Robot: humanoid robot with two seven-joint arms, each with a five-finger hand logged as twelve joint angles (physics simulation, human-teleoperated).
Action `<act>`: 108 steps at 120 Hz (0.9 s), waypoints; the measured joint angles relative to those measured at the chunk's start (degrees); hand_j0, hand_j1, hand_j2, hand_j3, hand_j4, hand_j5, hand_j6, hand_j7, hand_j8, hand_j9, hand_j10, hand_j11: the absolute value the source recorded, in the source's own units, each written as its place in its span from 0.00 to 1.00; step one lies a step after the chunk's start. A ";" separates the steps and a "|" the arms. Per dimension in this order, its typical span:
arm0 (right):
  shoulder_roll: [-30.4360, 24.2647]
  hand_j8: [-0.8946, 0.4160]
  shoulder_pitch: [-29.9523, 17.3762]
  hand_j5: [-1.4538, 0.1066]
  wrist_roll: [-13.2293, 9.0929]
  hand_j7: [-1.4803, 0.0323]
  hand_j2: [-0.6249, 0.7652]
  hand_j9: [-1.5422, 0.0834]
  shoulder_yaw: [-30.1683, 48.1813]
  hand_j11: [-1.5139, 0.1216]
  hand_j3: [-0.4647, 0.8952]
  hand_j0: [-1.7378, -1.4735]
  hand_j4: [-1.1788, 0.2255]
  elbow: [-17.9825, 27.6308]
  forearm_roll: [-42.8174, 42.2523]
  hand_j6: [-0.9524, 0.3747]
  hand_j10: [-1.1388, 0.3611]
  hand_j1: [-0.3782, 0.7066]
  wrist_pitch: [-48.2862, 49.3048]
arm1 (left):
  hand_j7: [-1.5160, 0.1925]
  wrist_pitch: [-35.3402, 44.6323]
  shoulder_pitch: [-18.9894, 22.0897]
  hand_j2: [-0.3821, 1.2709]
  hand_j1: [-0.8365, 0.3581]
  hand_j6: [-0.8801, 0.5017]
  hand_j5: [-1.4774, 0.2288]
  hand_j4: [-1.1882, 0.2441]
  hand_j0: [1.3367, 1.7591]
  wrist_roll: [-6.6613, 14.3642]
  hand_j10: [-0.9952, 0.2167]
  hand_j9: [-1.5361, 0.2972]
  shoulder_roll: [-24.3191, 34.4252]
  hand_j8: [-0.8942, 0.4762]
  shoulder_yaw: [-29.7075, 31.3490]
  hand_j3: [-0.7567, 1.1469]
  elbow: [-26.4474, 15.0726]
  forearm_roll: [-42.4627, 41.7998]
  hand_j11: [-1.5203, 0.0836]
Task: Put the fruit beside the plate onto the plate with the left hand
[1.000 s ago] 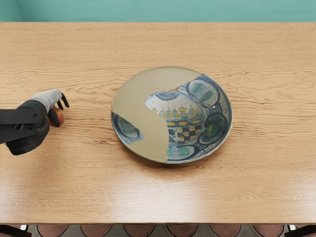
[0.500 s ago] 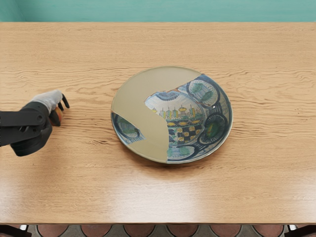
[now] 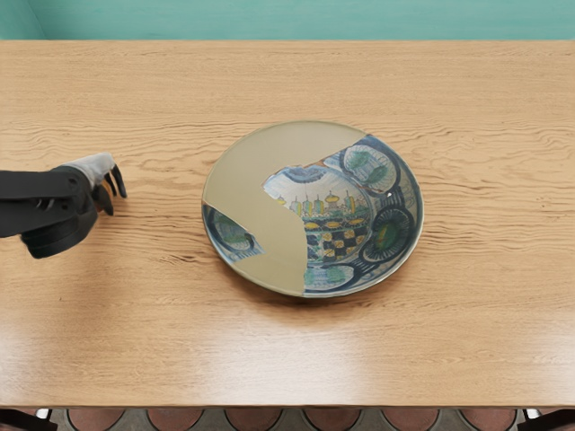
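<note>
At the left edge of the table (image 3: pixel 449 341), the left hand (image 3: pixel 92 173) comes in on its dark forearm, hanging low over the wood. We see it from behind and above. We cannot tell whether it is closed round something or loose. The fruit does not show clearly in the head view. Whatever lies under the palm is hidden, so we cannot tell where it sits. The plate (image 3: pixel 243 171) lies flat near the table's middle, well apart from the hand on its left. Part of its face is plain tan and the rest carries a blue, green and yellow pattern. Nothing rests on it.
</note>
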 joint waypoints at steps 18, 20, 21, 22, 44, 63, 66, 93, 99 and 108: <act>0.00 0.65 0.01 0.90 0.00 0.95 0.44 0.92 0.00 0.90 0.34 0.30 0.81 0.00 0.00 0.69 0.73 0.07 0.00 | 0.22 -5.14 -3.07 0.38 0.34 0.28 0.21 0.25 0.70 0.01 0.55 0.21 -0.04 0.47 0.77 0.43 -0.06 -4.52 0.23; 0.00 0.65 0.01 0.90 0.00 0.95 0.44 0.92 0.00 0.90 0.34 0.30 0.81 0.00 0.00 0.69 0.73 0.07 0.00 | 0.22 -5.41 -3.70 0.40 0.34 0.28 0.21 0.25 0.70 0.00 0.55 0.21 -0.04 0.47 1.06 0.42 -0.07 -4.85 0.23; 0.00 0.65 0.01 0.90 0.00 0.95 0.44 0.92 0.00 0.90 0.34 0.30 0.81 0.00 0.00 0.69 0.73 0.07 0.00 | 0.22 -5.53 -3.97 0.41 0.33 0.28 0.21 0.25 0.70 -0.01 0.55 0.21 -0.04 0.47 1.21 0.42 -0.07 -5.00 0.22; 0.00 0.65 0.02 0.90 0.00 0.95 0.44 0.92 0.00 0.90 0.34 0.30 0.81 0.00 -0.01 0.69 0.73 0.07 0.00 | 0.22 -5.62 -4.16 0.41 0.33 0.28 0.21 0.25 0.70 -0.01 0.55 0.21 -0.04 0.47 1.36 0.42 -0.07 -5.10 0.22; 0.00 0.65 0.02 0.90 0.00 0.95 0.44 0.92 0.00 0.90 0.34 0.30 0.81 0.00 0.00 0.69 0.74 0.07 0.01 | 0.20 -9.02 -8.13 0.49 0.26 0.30 0.19 0.25 0.69 0.05 0.60 0.20 -0.21 0.51 3.02 0.41 -0.13 -8.35 0.21; 0.00 0.65 0.02 0.90 0.00 0.95 0.44 0.92 0.00 0.90 0.34 0.30 0.81 0.00 0.00 0.69 0.74 0.07 0.01 | 0.21 -12.74 -11.40 0.41 0.35 0.22 0.19 0.24 0.69 0.03 0.54 0.20 -0.48 0.46 3.91 0.40 -0.26 -10.19 0.21; 0.00 0.65 0.02 0.90 0.00 0.95 0.44 0.92 0.00 0.90 0.34 0.30 0.81 0.00 0.00 0.69 0.74 0.07 0.00 | 0.21 -13.40 -12.26 0.41 0.36 0.20 0.19 0.24 0.69 0.03 0.52 0.20 -0.96 0.44 4.54 0.40 -0.26 -10.51 0.21; 0.00 0.65 0.02 0.90 0.00 0.95 0.44 0.92 0.00 0.90 0.34 0.30 0.81 0.00 0.00 0.69 0.73 0.07 0.00 | 0.23 -16.39 -16.99 0.38 0.42 0.13 0.19 0.25 0.70 0.02 0.48 0.21 -4.40 0.38 8.86 0.40 -0.30 -14.23 0.22; 0.00 0.65 0.02 0.90 0.00 0.95 0.44 0.92 0.00 0.90 0.34 0.30 0.81 0.01 0.00 0.69 0.73 0.07 0.00 | 0.23 -16.60 -18.04 0.41 0.42 0.12 0.20 0.25 0.70 0.03 0.48 0.22 -5.63 0.37 9.14 0.40 -0.29 -15.14 0.22; 0.00 0.65 0.02 0.90 0.00 0.95 0.44 0.92 0.00 0.90 0.34 0.30 0.81 0.05 0.00 0.69 0.73 0.07 0.00 | 0.24 -17.29 -20.09 0.37 0.43 0.12 0.20 0.25 0.71 0.00 0.47 0.22 -6.77 0.36 9.36 0.40 -0.19 -16.40 0.22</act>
